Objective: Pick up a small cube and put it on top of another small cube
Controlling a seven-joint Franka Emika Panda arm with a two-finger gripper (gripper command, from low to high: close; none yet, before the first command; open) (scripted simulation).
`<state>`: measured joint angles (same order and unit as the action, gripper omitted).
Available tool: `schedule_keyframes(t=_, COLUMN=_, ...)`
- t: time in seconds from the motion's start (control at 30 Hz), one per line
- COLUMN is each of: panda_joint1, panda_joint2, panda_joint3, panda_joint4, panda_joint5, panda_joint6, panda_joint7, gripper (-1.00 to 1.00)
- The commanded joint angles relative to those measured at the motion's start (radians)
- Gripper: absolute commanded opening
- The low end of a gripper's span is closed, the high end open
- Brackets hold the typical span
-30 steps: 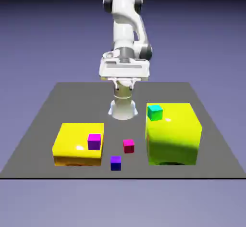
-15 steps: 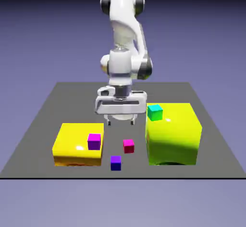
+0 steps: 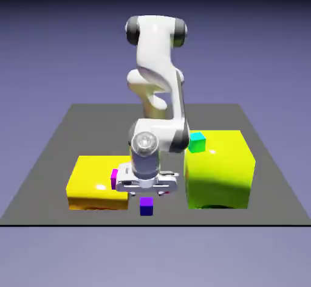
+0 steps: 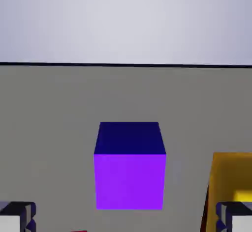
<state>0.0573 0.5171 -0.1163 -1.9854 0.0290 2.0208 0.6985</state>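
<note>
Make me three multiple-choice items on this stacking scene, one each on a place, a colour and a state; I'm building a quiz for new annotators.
1. Where does the teal cube sit?
A. on the taller yellow block
B. on the bare table
C. between the fingers

2. What colour is the cube seen large in the hand view?
A. pink-red
B. blue-indigo
C. teal

3. How does the gripper stand?
A. shut on a cube
B. open, above the blue cube
C. out of view

Key: 1 A, it rests on that block's top corner; 2 B, the face is blue-violet; 3 B, both fingertips stand wide apart beside the cube.
</note>
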Motion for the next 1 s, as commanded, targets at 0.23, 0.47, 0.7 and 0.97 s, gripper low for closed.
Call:
schedule_keyframes(t=0.23, panda_joint1=-0.003, panda_joint2=0.040, panda_joint3=0.004, panda_joint4=-0.028, panda_joint5=0.005, panda_joint6=0.068, panda_joint7=-0.003, gripper=-1.00)
schedule_keyframes(t=0.47, panda_joint1=-0.061, panda_joint2=-0.189, panda_joint3=-0.045, panda_joint4=0.005, panda_joint5=-0.034, panda_joint6=-0.053, panda_joint7=0.108, gripper=-1.00)
schedule_keyframes(t=0.7, panda_joint1=-0.122, panda_joint2=-0.265, panda_joint3=-0.130, panda_joint4=0.049, panda_joint5=0.072, panda_joint6=-0.320, panda_joint7=0.135, gripper=-1.00)
schedule_keyframes(t=0.97, panda_joint1=-0.119, panda_joint2=-0.242, panda_joint3=-0.124, panda_joint4=-0.056, panda_joint5=0.084, panda_joint6=-0.193, panda_joint7=0.126, gripper=1.00)
